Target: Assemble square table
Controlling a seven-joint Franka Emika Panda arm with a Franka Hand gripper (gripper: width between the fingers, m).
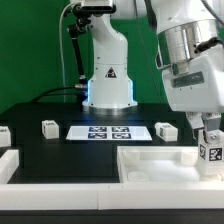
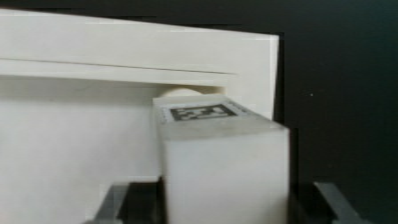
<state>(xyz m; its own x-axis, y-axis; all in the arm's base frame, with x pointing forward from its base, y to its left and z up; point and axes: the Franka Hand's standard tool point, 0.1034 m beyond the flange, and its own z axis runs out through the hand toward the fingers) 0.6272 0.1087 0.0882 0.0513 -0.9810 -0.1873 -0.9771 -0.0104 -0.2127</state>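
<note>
On black table (image 1: 60, 152), tool (image 1: 209, 136) (partly closed) grips leg (image 1: 212, 154) by square top (image 1: 150, 170) corner.

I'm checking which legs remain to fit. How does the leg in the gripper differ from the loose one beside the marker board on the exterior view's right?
The held leg stands upright, clamped in the jaws; the loose leg lies on the black table, untouched. The held leg is by the square top's corner; the loose leg sits apart from it. Both are chunky and white.
</note>
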